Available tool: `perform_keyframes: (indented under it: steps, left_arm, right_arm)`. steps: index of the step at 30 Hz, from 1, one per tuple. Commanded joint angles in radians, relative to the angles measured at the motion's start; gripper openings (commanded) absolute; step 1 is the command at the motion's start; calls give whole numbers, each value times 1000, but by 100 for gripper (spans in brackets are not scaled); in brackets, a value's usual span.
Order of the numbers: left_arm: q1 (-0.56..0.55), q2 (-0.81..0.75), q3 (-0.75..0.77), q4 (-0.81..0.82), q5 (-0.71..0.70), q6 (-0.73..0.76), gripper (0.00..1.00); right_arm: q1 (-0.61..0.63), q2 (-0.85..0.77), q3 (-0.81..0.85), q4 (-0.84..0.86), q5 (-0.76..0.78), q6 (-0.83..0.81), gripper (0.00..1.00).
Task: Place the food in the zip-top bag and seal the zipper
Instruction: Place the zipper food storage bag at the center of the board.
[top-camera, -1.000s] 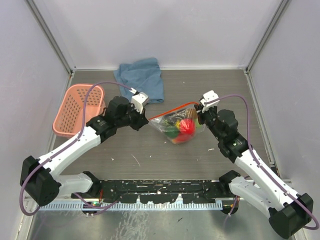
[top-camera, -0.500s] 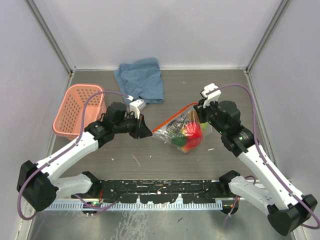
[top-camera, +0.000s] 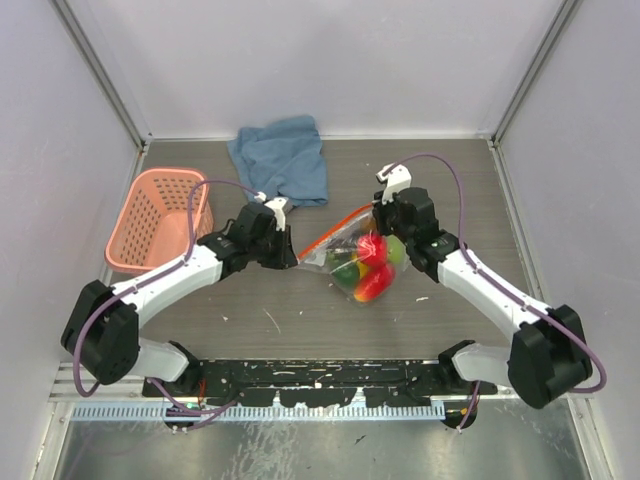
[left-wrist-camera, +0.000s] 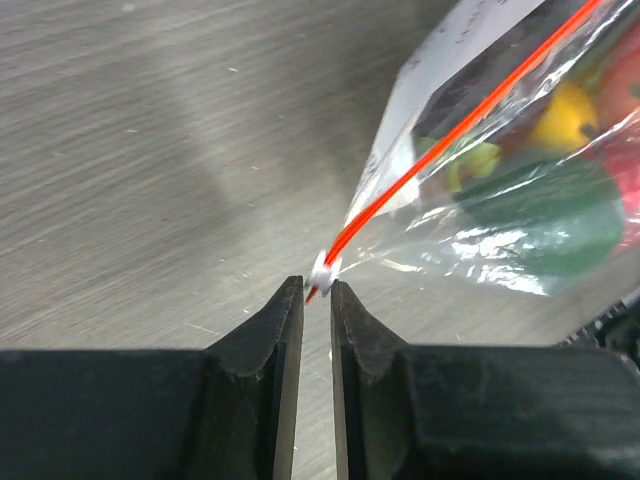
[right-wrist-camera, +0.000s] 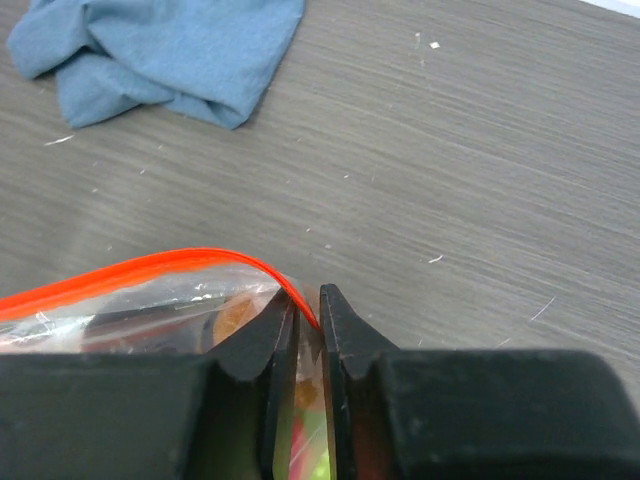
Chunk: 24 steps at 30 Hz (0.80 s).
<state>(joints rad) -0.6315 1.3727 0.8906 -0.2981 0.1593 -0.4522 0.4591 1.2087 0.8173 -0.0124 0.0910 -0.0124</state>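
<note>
The left gripper (left-wrist-camera: 317, 285) is seen in its wrist view with the jaws set a narrow slit apart. The small white end piece (left-wrist-camera: 322, 268) of the zipper (left-wrist-camera: 460, 133) is met right at the mouth of that slit, at 12 o'clock from the fingertips. Whether the strip's tip is nipped cannot be told.

The right gripper (right-wrist-camera: 307, 295) is likewise shown with only a thin gap between its jaws. The other end of the red-orange strip, with a corner of clear film, is drawn down into that gap. Whether it is pinched or merely lying there cannot be told.

Between the two tools the zip-top bag (top-camera: 360, 255) is stretched, and it is found near the middle of the table (top-camera: 300, 310). In the top view the zipper is seen running from the left gripper, at the bag's 9 o'clock, up to the right gripper, at its 1 o'clock.

The food (top-camera: 372, 262) is contained inside the bag. Red, yellow and green pieces are bunched toward its 5 o'clock side, below the strip.

Farther out, a blue cloth (top-camera: 282, 155) is crumpled at 11 o'clock from the bag, well apart from it. A pink basket (top-camera: 130, 225) is placed at 9 o'clock, beyond the left arm.
</note>
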Motion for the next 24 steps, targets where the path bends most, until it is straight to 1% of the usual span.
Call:
perform_keyframes:
  steps: [1, 5, 8, 11, 12, 13, 14, 15, 16, 17, 18, 22, 24]
  left_arm:
    - [15, 23, 47, -40, -172, -15, 19]
    - [21, 25, 49, -42, -195, -23, 20]
    - [21, 19, 36, -35, -196, -30, 19]
    - [21, 13, 12, -10, -176, -45, 19]
    - [22, 10, 7, -3, -169, -50, 20]
    - [22, -1, 1, 1, -164, -58, 24]
    - [21, -12, -2, 2, -159, -65, 28]
    - [21, -28, -4, 0, -158, -69, 35]
    - [21, -47, -5, -9, -161, -72, 41]
    - [21, -74, -4, -21, -165, -73, 45]
    - [21, -111, -6, -31, -173, -74, 48]
    - [22, -278, -11, -93, -237, -76, 66]
    - [22, -388, -8, -129, -270, -73, 74]
  right_arm:
    - [-23, 46, 37, 169, 58, 49, 24]
    - [-26, 26, 43, 154, 56, 70, 42]
    - [-28, -31, 36, 116, 82, 74, 54]
    - [-30, -99, 21, 78, 113, 82, 69]
    - [-31, -119, 19, 61, 117, 86, 71]
    - [-31, -139, 18, 42, 117, 86, 73]
    - [-31, -160, 13, 27, 153, 86, 77]
    - [-33, -179, 6, 13, 165, 85, 80]
    - [-32, -201, 1, -5, 176, 86, 85]
    - [-32, -224, -6, -19, 187, 85, 96]
    - [-32, -250, -13, -35, 202, 87, 99]
    - [-32, -386, -36, -88, 247, 104, 100]
    - [-31, -451, -37, -126, 274, 125, 100]
